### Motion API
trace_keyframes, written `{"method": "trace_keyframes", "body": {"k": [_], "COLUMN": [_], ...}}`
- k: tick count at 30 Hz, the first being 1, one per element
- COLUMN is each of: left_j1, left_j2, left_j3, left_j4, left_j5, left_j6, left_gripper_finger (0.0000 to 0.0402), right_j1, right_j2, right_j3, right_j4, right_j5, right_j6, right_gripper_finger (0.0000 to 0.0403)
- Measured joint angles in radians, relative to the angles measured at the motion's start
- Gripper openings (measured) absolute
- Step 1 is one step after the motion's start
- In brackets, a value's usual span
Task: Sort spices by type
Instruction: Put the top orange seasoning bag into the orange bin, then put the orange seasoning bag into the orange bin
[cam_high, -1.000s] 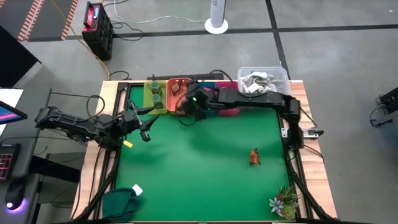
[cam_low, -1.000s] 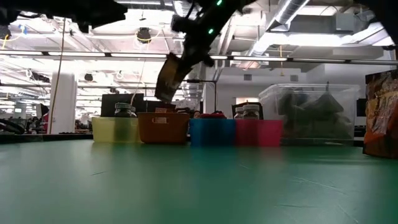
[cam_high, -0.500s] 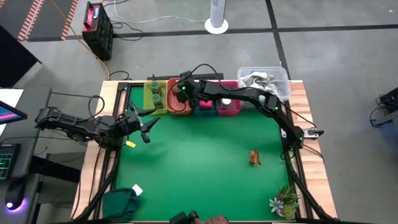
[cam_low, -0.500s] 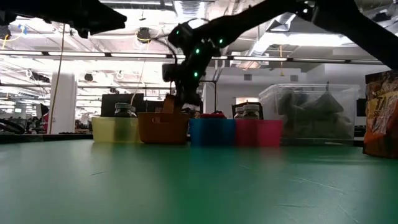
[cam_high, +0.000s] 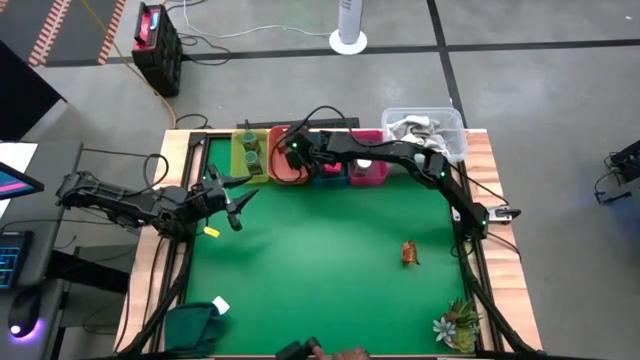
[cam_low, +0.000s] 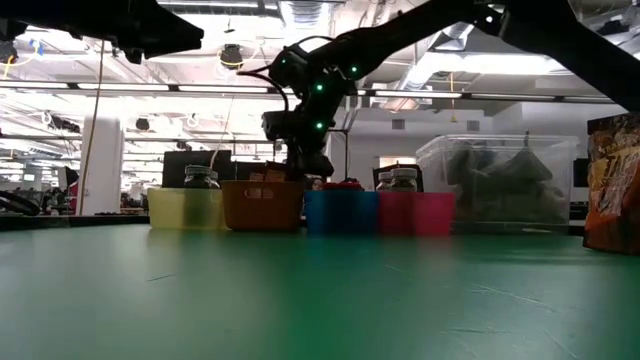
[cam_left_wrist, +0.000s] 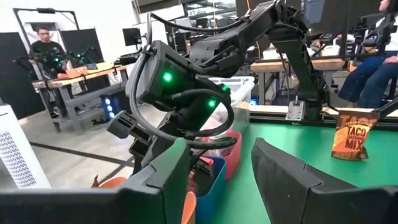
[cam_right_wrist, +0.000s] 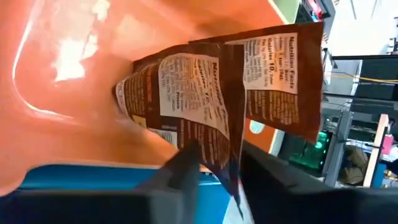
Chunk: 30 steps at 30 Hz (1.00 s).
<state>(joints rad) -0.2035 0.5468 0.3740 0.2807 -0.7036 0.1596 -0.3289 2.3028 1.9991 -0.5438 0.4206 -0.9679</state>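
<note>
My right gripper (cam_high: 293, 152) reaches over the orange bin (cam_high: 283, 172) at the table's far edge and is letting go of a brown-orange pouch (cam_right_wrist: 217, 93), which lies down inside that bin. In the low view the gripper (cam_low: 308, 165) hangs just above the bin's rim (cam_low: 262, 190). A second brown-orange pouch (cam_high: 408, 252) stands on the green mat right of centre. Dark green jars (cam_high: 250, 150) stand in the yellow bin. My left gripper (cam_high: 232, 203) waits open near the table's left edge, touching nothing. My right gripper is opening its two fingers (cam_right_wrist: 186, 163) from the pouch at one edge, by the back seam (cam_right_wrist: 227, 163). It comes from above, pointing down into the orange bin. The pouch's printed back faces the camera, and its body rests against the bin's inner wall (cam_right_wrist: 74, 124).
A row of bins lines the far edge: yellow (cam_high: 249, 163), orange, blue (cam_high: 330, 172), pink (cam_high: 368, 172). A clear tub (cam_high: 425, 128) sits at the far right corner. A spiky plant (cam_high: 458, 325) and a green cloth (cam_high: 195, 325) occupy the near corners. Open mat lies between.
My right gripper has carried the brown-orange pouch toward the table's far left and down. The pouch hung tilted above the bins a second ago; now it is down inside the orange bin, and the fingers are opening to let it go.
</note>
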Motion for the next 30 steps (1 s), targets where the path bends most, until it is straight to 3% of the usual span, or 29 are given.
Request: {"method": "trace_keyframes", "body": {"k": [6,10,16,23,30], "left_j1": [0.000,0.000,0.000,0.000,-0.002], "left_j2": [0.000,0.000,0.000,-0.018,-0.018], "left_j3": [0.000,0.000,0.001,0.001,0.001], "left_j4": [0.000,-0.001,-0.002,-0.001,-0.003], "left_j5": [0.000,0.000,0.000,0.000,0.018], "left_j6": [-0.007,-0.024,-0.014,-0.020,-0.056], "left_gripper_finger": [0.0164,0.0164,0.0164,0.0164,0.0164], "right_j1": [0.016,0.030,0.045,0.091,0.252], "right_j2": [-0.006,-0.035,-0.118,-0.256,-0.405], "right_j3": [0.001,0.028,0.058,0.059,-0.047], "right_j4": [0.012,-0.016,-0.180,-0.498,-0.629], "right_j5": [0.011,0.024,0.023,-0.185,-0.217], "right_j6": [0.002,0.034,0.148,0.466,0.674], "right_gripper_finger": [0.0247,0.0283,0.0296,0.0294,0.0292]}}
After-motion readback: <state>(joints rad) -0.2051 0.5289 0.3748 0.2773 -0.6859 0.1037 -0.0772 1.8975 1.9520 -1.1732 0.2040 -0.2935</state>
